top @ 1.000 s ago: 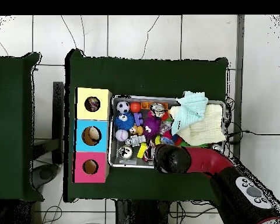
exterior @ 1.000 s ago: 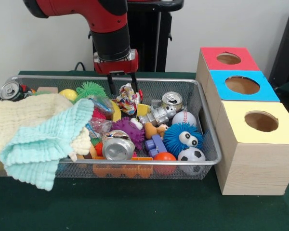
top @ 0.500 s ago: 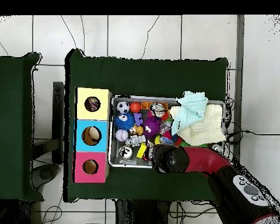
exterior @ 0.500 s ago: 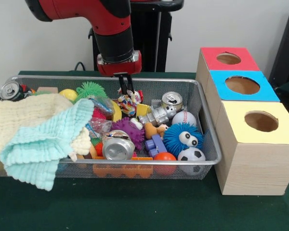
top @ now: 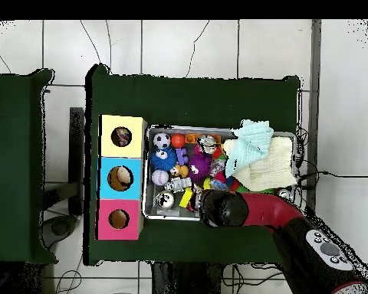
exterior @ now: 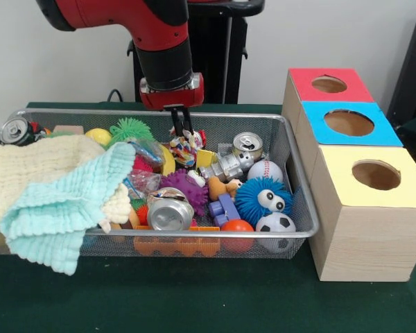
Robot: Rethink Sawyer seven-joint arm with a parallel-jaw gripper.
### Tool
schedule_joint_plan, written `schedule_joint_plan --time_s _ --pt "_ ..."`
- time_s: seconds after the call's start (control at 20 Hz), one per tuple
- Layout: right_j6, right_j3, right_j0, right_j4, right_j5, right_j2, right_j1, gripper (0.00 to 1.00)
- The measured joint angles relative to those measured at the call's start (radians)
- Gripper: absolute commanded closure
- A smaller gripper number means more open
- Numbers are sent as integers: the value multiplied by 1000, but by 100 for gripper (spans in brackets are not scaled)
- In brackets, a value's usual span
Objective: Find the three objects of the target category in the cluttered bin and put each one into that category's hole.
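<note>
Gripper (exterior: 182, 132) fingers (exterior: 187, 125) pressed close together, tips pinching the top of the crumpled multicolour wrapper (exterior: 183, 148) in the wire bin (exterior: 301, 201). No visible change vs 0.5 s ago; vs 1.0 s ago the fingers were spread either side of the wrapper and the wrist sat a bit more to picture-left, so the jaws have since closed on it.

Wrapper: crinkled foil-like wad w/ white, red, blue, yellow patches, lying just under the fingertips, resting on the clutter near the bin's far wall. Beside it on picture-right, a yellow block (exterior: 206, 158), then a silver robot toy (exterior: 227, 166) and an upright can (exterior: 247, 145). In front of the fingers: purple spiky ball (exterior: 186, 186) and a crushed can (exterior: 169, 210). Picture-left: green spiky ball (exterior: 130, 129), cream and mint cloths (exterior: 55, 191) draped over the bin rim.

Arm (exterior: 159, 41): red/black, wrist vertical, fingers pointing straight down. Overhead, arm (top: 256, 212) reaches in over the bin's near edge, hiding the gripper.

Well to picture-right of the fingers: three boxes w/ holes, red (exterior: 331, 84), blue (exterior: 349, 123), yellow (exterior: 376, 175).
</note>
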Motion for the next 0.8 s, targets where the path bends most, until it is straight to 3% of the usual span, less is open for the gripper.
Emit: schedule_joint_plan --time_s 0.4,0.8 --pt "0 6 28 2 0 0 -23 100" --pt "0 11 125 70 18 0 -89 100"
